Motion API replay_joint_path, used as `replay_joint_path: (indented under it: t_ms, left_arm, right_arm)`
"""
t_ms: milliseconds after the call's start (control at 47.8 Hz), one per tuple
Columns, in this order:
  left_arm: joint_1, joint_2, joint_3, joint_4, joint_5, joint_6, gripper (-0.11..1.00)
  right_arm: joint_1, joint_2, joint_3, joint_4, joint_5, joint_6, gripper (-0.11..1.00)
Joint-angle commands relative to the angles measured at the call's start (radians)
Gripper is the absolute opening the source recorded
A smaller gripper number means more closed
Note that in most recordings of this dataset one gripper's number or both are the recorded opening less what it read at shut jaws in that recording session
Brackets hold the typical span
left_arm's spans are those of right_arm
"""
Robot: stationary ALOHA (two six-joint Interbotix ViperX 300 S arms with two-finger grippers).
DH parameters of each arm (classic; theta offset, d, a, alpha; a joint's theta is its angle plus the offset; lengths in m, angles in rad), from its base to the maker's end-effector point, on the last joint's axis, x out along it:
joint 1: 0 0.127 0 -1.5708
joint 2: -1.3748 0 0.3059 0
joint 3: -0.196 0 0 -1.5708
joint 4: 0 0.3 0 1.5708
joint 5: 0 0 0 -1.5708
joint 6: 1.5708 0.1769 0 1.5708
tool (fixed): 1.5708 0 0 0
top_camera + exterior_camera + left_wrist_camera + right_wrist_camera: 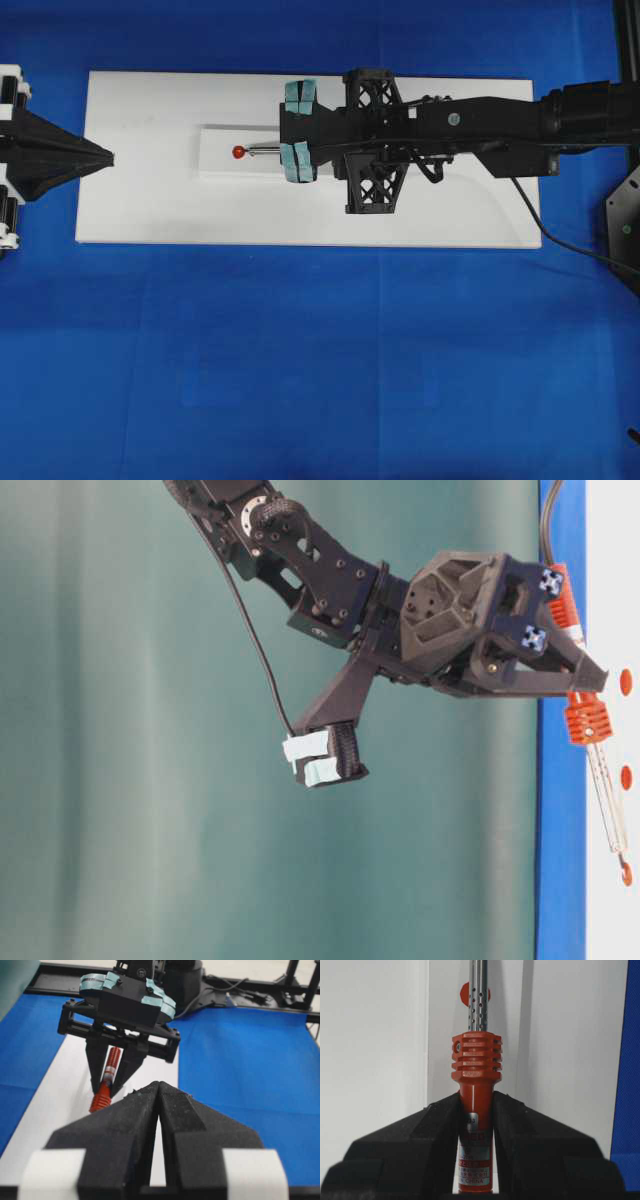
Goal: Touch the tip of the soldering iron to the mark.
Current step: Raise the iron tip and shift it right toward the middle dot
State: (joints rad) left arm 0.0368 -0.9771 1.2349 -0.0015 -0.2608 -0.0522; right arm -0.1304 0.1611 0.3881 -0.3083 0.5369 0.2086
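My right gripper [476, 1097] is shut on the red-orange handle of the soldering iron [476, 1062]. The iron slants down along the white block [215, 168], its shaft pointing to the left of the overhead view. In that view the tip [249, 152] reaches the mark [238, 152], the end red dot of the row. In the table-level view the tip [622, 864] meets the mark [627, 874]; the middle dot [626, 776] and the far-end dot [625, 682] lie beside the iron. In the right wrist view the tip is out of frame. My left gripper [104, 158] is shut and empty at the board's left end.
The block sits on a white board [140, 205] over a blue cloth. The iron's black cord [560, 240] trails off the board's right end. My right arm spans the right half of the board.
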Motion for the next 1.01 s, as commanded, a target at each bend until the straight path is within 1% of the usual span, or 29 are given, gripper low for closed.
replay_joint_path:
  t_ms: [0,126,419,565,984]
  left_arm:
    - [0.003,0.003,-0.009,0.003,-0.005,0.0,0.0]
    - [0.003,0.005,-0.009,0.003,-0.005,0.0,0.0]
    - [0.003,0.003,-0.009,0.003,-0.005,0.0,0.0]
    - [0.003,0.003,-0.006,0.003,-0.005,-0.002,0.0]
    - [0.003,0.005,-0.005,0.003,-0.005,-0.002,0.0]
  right_arm:
    - [0.0,-0.041,-0.029,0.0,0.0,0.0,0.06]
    - [0.0,-0.081,-0.041,-0.003,0.003,-0.003,0.06]
    - [0.0,-0.178,-0.078,-0.005,0.104,-0.037,0.06]
    - [0.0,-0.212,-0.083,-0.005,0.126,-0.041,0.06]
    - [0.008,-0.219,-0.077,-0.002,0.13,-0.041,0.06]
